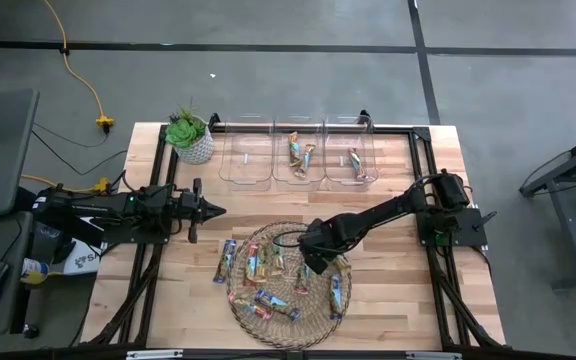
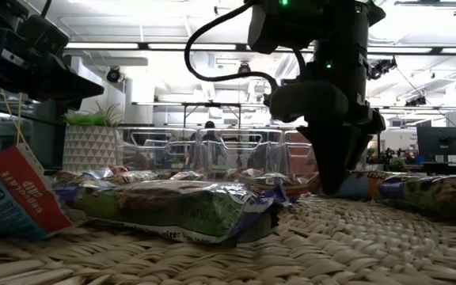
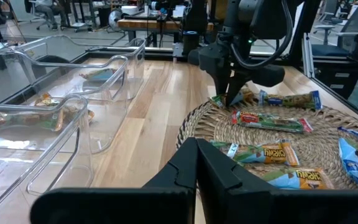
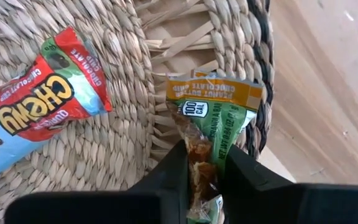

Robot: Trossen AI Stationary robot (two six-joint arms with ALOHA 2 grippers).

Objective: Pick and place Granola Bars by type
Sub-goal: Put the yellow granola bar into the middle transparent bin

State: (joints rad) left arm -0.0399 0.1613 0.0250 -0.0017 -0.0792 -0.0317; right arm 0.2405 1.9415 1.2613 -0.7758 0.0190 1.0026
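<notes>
Woven wicker mat [image 1: 290, 318], centre-front of table: right gripper [image 1: 311, 262] is down at its far-right part, fingers pinching a green-and-tan granola bar [image 4: 213, 124] across its narrow width — likely so it lifts clean for sorting. Bar lies flat near mat's rim, long axis running straight out from the fingers, orange end pointing away. Other bars [image 1: 268, 305] lie scattered on the mat; a few sit in clear bins [image 1: 298, 180] at table's far edge. Left gripper [image 1: 211, 210] waits, fingers pressed together, at mat's left.
</notes>
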